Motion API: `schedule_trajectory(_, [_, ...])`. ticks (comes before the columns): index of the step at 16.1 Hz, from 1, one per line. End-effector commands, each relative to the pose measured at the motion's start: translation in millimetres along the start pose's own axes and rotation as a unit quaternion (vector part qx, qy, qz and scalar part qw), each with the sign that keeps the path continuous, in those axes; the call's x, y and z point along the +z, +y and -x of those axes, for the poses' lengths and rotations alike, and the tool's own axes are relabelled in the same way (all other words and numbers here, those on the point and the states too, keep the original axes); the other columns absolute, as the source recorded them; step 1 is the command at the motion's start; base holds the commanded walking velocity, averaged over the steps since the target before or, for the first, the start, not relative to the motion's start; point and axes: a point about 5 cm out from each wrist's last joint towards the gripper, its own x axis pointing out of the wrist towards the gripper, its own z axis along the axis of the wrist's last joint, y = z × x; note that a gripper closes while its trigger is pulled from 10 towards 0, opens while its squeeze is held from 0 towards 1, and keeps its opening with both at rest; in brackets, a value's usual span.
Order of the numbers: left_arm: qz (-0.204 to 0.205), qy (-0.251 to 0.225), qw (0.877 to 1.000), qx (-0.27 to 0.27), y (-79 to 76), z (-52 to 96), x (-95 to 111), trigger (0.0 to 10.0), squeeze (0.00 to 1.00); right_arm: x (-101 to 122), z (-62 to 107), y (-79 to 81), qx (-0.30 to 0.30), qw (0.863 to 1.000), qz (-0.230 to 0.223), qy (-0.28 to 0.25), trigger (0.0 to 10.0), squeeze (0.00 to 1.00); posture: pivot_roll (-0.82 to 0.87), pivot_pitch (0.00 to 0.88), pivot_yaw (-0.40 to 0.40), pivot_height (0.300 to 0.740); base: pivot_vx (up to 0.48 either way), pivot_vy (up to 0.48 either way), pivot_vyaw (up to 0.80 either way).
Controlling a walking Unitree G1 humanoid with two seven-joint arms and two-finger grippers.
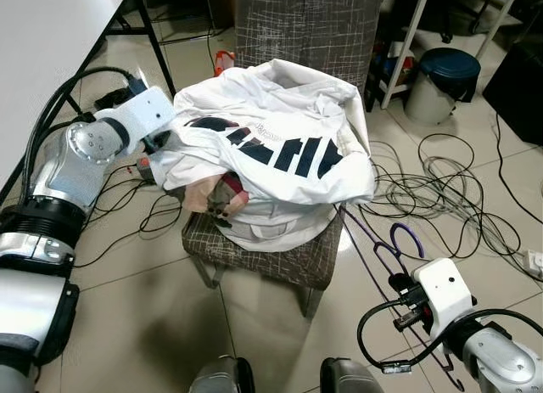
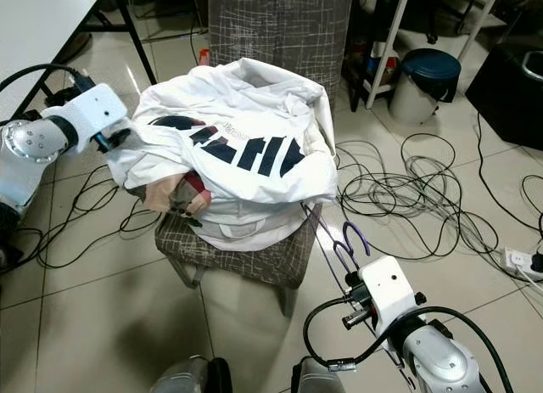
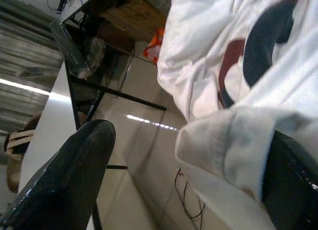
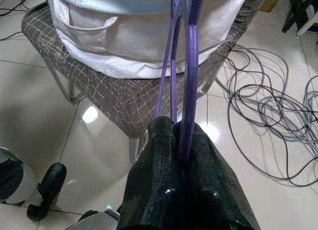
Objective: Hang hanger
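My left tool (image 1: pixel 161 141) is at the left side of the chair (image 1: pixel 254 249), its black fingers (image 3: pixel 74 175) spread wide with a fold of the white shirt (image 1: pixel 271 147) between them; one finger lies against the cloth and the other stands clear of it. The shirt, with dark lettering across it, is heaped on a white cloth basket on the patterned seat with a bit of plaid cloth (image 1: pixel 229 193) poking out beneath its front edge. To the right, the purple hanger (image 1: pixel 386 244) runs from under the shirt's lower right corner down past the seat edge, its hook curling up above the tiled floor (image 1: pixel 153 300). My right tool (image 4: pixel 181 145) is clamped tight on the hanger's thin bars, low and right of the chair. Cables (image 1: pixel 441 189) sprawl over the floor further right, near a dark-lidded bin (image 1: pixel 441 83).
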Motion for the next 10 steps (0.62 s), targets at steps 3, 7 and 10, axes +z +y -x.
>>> schedule_trajectory(3, [-0.001, 0.02, 1.0, 0.015, -1.0, 1.3, -5, 10.0, 0.0, 0, 1.1, 3.5, 0.003, 1.0, 0.001, -0.003, 10.0, 0.0, -0.16, 0.104, 0.092, 0.74, 0.0, 0.0, 0.0])
schedule_trajectory(7, [0.0, 0.054, 0.997, 0.051, -8.6, 0.1, -12, 10.0, 0.0, 1, 0.8, 3.2, 0.002, 1.0, 0.002, -0.004, 10.0, 0.0, -0.17, 0.099, 0.095, 0.74, 0.0, 0.0, 0.0])
schedule_trajectory(10, [0.006, 0.043, 0.995, 0.087, -5.9, 1.3, -11, 0.0, 0.0, 0, 1.8, 2.8, -0.001, 1.0, 0.003, -0.004, 10.0, 0.0, -0.17, 0.093, 0.095, 0.74, 0.0, 0.0, 0.0])
